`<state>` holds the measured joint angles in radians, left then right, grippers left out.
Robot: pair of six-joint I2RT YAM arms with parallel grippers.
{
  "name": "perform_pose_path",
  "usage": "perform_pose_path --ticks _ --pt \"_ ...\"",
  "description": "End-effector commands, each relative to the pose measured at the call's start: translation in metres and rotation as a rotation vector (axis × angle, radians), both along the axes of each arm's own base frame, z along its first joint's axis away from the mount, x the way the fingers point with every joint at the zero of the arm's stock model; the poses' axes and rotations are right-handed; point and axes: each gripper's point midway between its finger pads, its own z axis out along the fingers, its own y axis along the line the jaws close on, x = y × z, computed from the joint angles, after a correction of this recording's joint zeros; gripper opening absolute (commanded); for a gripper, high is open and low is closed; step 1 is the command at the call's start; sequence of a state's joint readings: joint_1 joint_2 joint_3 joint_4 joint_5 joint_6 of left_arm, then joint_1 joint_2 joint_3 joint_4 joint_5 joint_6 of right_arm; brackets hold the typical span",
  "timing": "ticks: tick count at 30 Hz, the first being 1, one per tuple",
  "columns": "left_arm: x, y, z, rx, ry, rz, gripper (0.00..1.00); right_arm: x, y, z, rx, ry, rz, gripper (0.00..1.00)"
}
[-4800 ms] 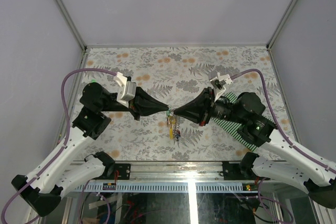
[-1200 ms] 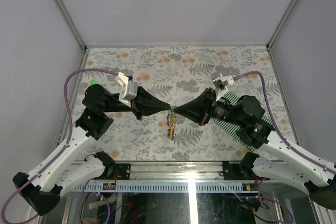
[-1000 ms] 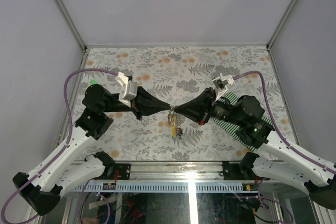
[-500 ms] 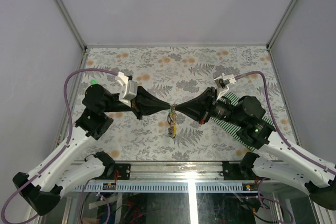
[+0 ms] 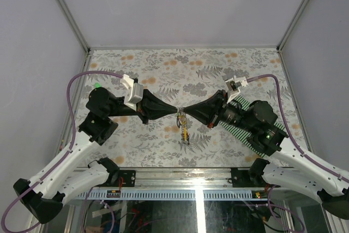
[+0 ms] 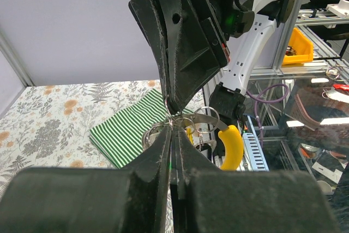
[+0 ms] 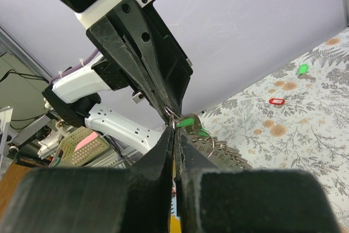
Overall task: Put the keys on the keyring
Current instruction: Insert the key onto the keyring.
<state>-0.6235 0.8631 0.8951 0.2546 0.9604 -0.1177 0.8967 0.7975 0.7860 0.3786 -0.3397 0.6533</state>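
— How far was it?
— My left claw point(image 5: 174, 111) and right claw point(image 5: 184, 114) each pinched the keyring point(image 5: 179, 114) in the air. Several keys point(image 5: 185, 130) hung from it.
— What remained?
— I think the green key point(image 7: 301, 69) and red key point(image 7: 276, 101), on the surface point(image 7: 327, 114).

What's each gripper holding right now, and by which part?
The left gripper and right gripper both pinch the keyring at its top, tip to tip from opposite sides; the keys dangle below.
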Motion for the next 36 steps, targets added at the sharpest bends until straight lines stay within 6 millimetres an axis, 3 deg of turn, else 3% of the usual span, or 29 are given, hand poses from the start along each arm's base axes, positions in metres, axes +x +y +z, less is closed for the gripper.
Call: perform_pose_path --ticks 1,24,36 --pt "-0.005 -0.002 0.004 -0.017 -0.04 -0.023 0.0 0.0 -0.016 0.049 0.143 -0.072 -0.059 0.0" --pt "0.0 -0.006 -0.008 0.01 -0.019 -0.008 0.0 0.006 -0.022 0.066 0.241 -0.077 -0.097 0.0" --pt "0.001 -0.006 -0.002 -0.01 -0.026 0.01 0.01 0.009 -0.018 0.066 0.283 -0.097 -0.094 0.0"
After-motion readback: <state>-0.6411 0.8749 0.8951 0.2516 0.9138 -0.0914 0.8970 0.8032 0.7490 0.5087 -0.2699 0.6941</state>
